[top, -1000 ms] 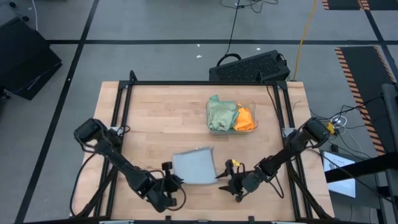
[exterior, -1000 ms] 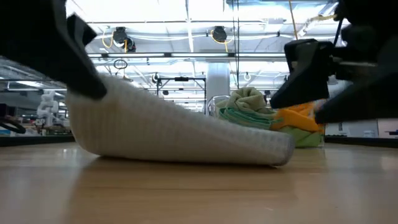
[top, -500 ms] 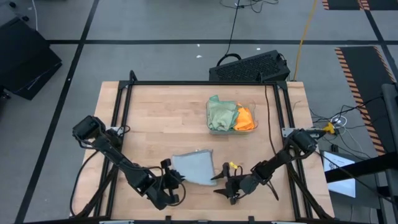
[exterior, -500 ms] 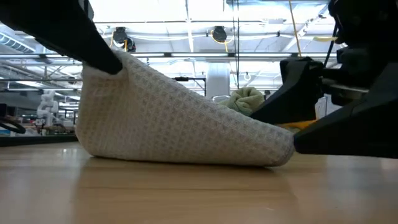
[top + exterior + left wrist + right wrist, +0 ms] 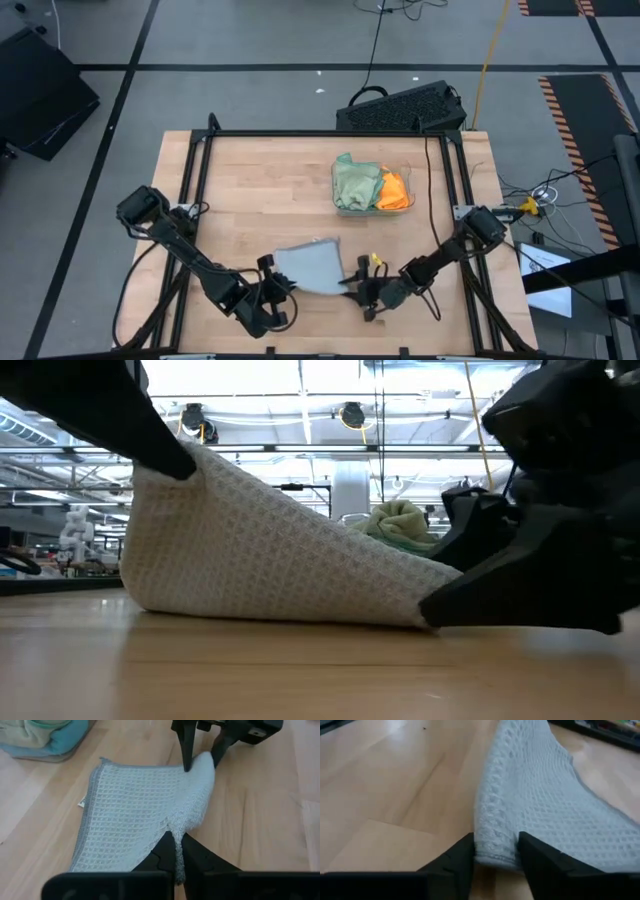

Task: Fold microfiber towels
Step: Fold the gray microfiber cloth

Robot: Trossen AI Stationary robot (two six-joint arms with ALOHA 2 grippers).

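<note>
- The light grey towel (image 5: 312,266) lies on the near middle of the table (image 5: 250,190), between my two grippers, with its waffle weave showing.
- Its left near corner is lifted off the wood, so in the low view the cloth slopes down from that high corner to the board on the other side.
- My left gripper (image 5: 175,854) is pinched shut on that raised corner, fingers pressed together with the grey cloth between them.
- My right gripper (image 5: 494,851) sits low at the towel's right near corner; its two fingers (image 5: 458,857) straddle the hemmed edge, one on each side, with the cloth in the gap.
- Whether those fingers already squeeze the cloth I cannot tell.
- Farther back and right of centre, the clear tray (image 5: 338,208) holds the bunched sage green towels (image 5: 355,183) and the orange towel (image 5: 394,190) beside them.
</note>
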